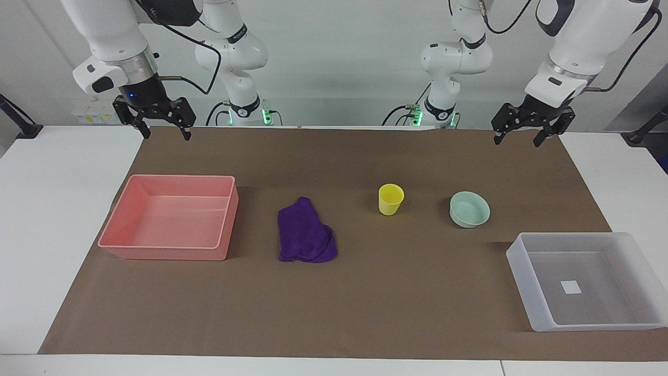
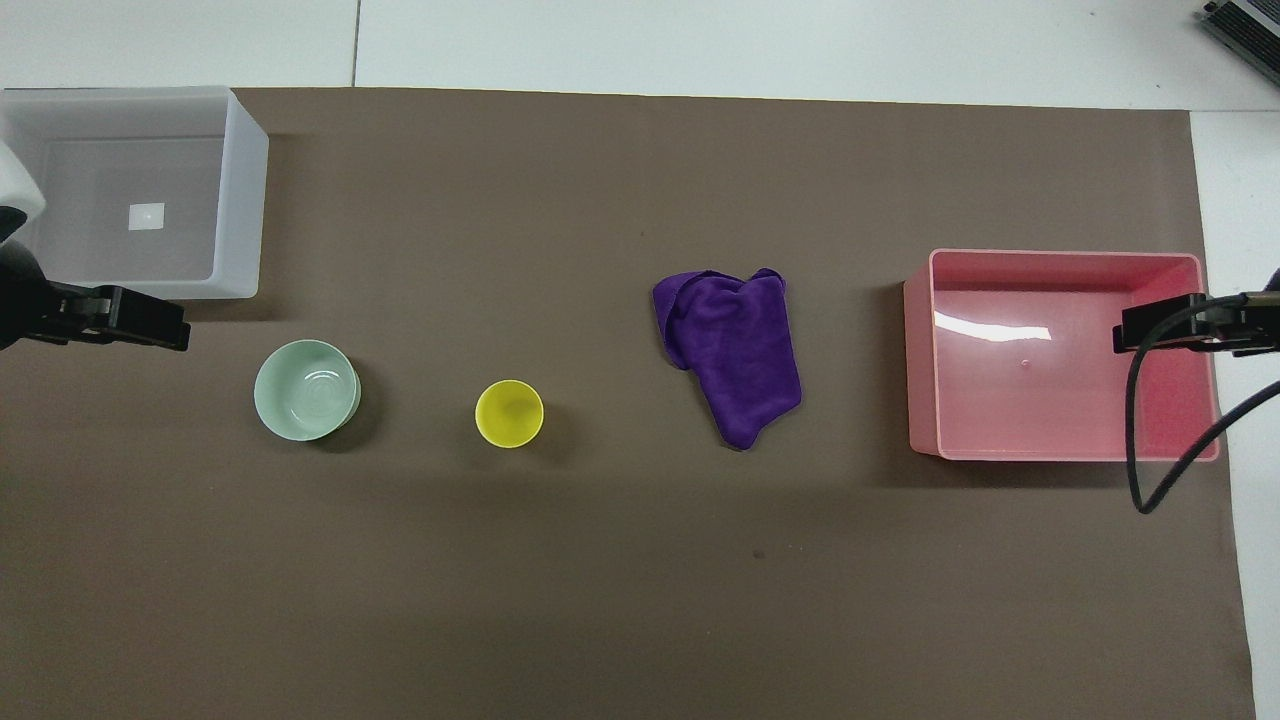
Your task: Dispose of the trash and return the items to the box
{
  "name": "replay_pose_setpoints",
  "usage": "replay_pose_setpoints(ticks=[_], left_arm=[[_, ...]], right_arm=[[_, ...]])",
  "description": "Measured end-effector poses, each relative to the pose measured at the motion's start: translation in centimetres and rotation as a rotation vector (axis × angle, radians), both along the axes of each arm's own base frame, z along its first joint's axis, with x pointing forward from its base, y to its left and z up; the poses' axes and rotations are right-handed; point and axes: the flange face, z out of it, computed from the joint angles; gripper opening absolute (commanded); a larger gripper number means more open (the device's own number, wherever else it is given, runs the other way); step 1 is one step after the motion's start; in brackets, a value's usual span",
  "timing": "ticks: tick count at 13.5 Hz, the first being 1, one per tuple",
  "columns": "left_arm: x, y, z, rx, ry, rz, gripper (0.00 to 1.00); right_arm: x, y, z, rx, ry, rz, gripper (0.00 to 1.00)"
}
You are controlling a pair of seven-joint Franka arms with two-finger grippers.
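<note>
The purple cloth rag, the trash [image 1: 305, 236] [image 2: 737, 352], lies crumpled mid-table. Beside it, toward the left arm's end, a yellow cup [image 1: 391, 199] [image 2: 509, 413] stands upright, then a mint-green bowl [image 1: 469, 209] [image 2: 306, 390]. The translucent box [image 1: 574, 236] [image 2: 242, 200] with a white label on its floor sits at the left arm's end, farther from the robots than the bowl. My left gripper [image 1: 516, 142] [image 2: 150, 322] hangs open and holds nothing, raised over its own end of the mat. At the other end, my right gripper [image 1: 166, 136] [image 2: 1150, 328] is likewise raised and open.
A pink rectangular bin [image 1: 172, 251] [image 2: 920, 350] with nothing in it sits at the right arm's end, beside the cloth. A brown mat [image 1: 334, 313] covers the white table. A black cable [image 2: 1135, 440] loops from the right arm over the pink bin.
</note>
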Motion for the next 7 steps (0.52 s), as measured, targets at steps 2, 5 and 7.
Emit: replay_pose_setpoints(ticks=[2, 5, 7], left_arm=[[0.01, 0.07, 0.00, 0.000, 0.000, 0.001, 1.00], [0.01, 0.07, 0.00, 0.000, 0.000, 0.001, 1.00], [0.00, 0.03, 0.00, 0.000, 0.000, 0.001, 1.00]], right_arm=[[0.01, -0.01, -0.02, 0.000, 0.000, 0.000, 1.00], [0.03, -0.12, -0.03, 0.000, 0.000, -0.003, 1.00], [0.19, -0.27, -0.09, 0.000, -0.010, -0.005, 1.00]])
